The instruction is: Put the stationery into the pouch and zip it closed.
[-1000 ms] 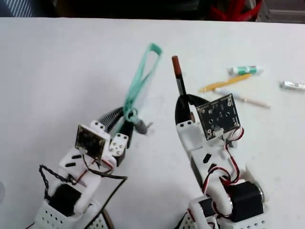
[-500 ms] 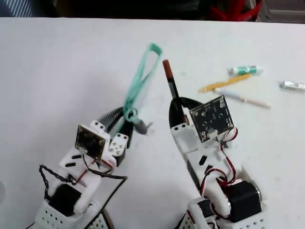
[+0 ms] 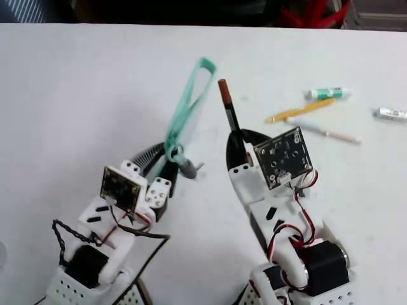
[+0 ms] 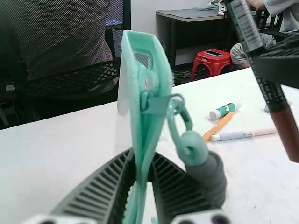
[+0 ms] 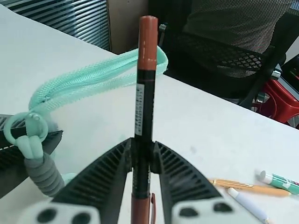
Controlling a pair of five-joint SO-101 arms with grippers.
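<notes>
Spread under everything: a white table (image 3: 76, 70), both arms rising from its near edge.

On the left arm, the left gripper (image 4: 144, 161), ribbed fingers pressed tight on the lower edge of a mint-green mesh pouch (image 3: 188, 101). Pouch held edge-on, tilted up and away over the table, far end in the air. Pouch mouth open or closed: hard to tell from these angles.

On the right arm, the right gripper (image 5: 143, 143), closed around a black pen (image 3: 227, 111) with a brown cap. Gripped low on the barrel, brown end pointing away from the arm. Pen just beside the pouch's far end, on its right side, apart from it as seen from above.

Farther right, lying flat on the table, well apart from both grippers:
- an orange pencil (image 3: 299, 110) and a white pen (image 3: 325, 132) with a bluish end, meeting at their near ends and fanning apart;
- a green-and-white glue stick (image 3: 327, 93), just beyond the pencil's far tip;
- a small silvery tube (image 3: 389, 113), off towards the right edge of the high view.

Smallest of all: a grey ribbed zipper charm (image 4: 205, 170), hanging on a mint ring from the pouch's zip, just beside the left gripper's fingers.
</notes>
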